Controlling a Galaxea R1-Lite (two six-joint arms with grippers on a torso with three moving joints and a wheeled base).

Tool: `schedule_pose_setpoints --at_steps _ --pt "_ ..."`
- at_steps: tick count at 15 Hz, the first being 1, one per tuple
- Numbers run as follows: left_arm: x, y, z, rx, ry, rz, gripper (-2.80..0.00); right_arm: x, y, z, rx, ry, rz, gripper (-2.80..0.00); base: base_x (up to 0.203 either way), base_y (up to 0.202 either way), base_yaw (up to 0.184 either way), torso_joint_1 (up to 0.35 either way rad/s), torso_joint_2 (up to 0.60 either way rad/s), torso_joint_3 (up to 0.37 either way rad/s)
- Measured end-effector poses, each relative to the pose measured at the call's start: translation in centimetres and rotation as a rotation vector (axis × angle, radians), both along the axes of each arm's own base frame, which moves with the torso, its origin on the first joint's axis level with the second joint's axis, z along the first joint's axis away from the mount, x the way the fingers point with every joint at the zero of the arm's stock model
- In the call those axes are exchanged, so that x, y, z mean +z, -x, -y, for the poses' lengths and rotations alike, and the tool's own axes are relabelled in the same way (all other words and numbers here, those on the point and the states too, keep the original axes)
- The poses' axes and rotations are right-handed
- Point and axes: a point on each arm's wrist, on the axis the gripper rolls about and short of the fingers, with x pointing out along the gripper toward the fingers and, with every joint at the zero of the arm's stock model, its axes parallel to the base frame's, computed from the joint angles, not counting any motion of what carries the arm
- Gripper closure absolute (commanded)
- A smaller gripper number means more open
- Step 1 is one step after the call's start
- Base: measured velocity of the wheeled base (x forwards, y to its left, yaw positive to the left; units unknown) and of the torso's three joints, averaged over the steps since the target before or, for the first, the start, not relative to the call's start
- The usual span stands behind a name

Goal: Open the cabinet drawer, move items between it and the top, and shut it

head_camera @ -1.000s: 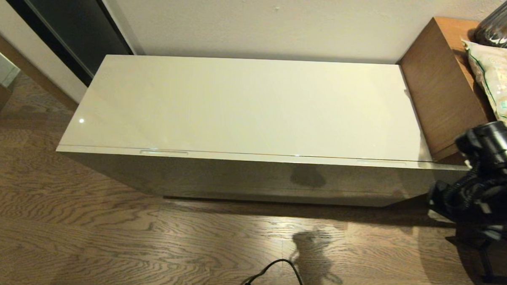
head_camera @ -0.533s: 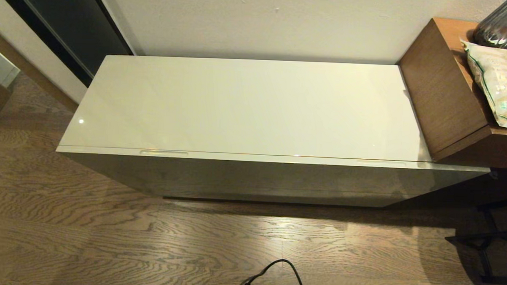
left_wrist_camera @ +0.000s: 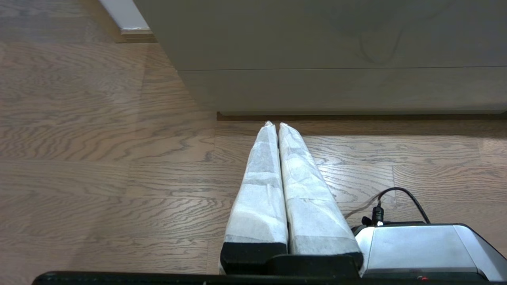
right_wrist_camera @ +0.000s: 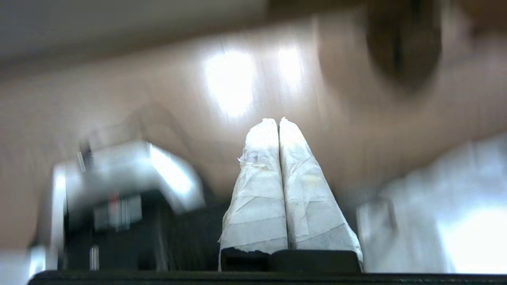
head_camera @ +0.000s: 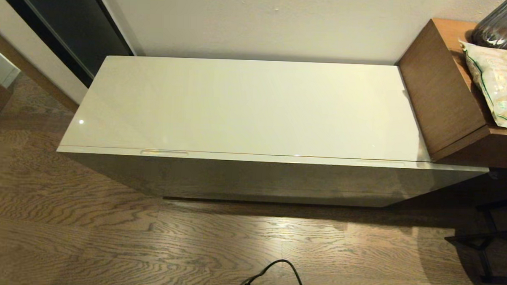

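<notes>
Cabinet drawer: shut flush under the top, ahead of and above both hands; finger recesses along its upper edge unoccupied.
Items: none visible on the top (presumably inside the drawer).
Left hand: low, tilted down toward the floor, wrapped fingers pressed together, empty, pointing at the cabinet's base; parked.
Right hand: fingers closed tip to tip, empty, aimed at the floor (surroundings smeared).
Likely reason: nothing grasped; drawer already shut again.
</notes>
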Motion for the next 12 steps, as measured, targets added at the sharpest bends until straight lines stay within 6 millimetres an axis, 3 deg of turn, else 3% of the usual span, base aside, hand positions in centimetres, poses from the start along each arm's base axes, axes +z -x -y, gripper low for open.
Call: schedule_pose_setpoints --at_steps 3,6,8,12 --pt "0.0 0.0 0.0 0.0 0.0 0.0 0.0 -0.9 -3.1 -0.1 0.053 0.05 0.239 0.0 0.0 0.0 0.0 0.0 0.0 0.0" --pt "0.0 0.0 0.0 0.0 0.0 0.001 0.0 -5.3 -7.2 -0.2 0.097 0.098 0.31 0.0 0.0 0.0 0.0 0.0 0.0 0.0" --pt "0.0 0.0 0.0 0.0 0.0 0.001 0.0 -6.5 -8.2 -0.4 0.176 0.097 0.373 0.0 0.0 0.0 0.0 0.0 0.0 0.0" --pt "0.0 0.0 0.0 0.0 -0.001 0.0 0.0 -7.2 -8.3 -0.6 0.293 0.145 0.323 0.0 0.0 0.0 0.0 0.0 0.0 0.0"
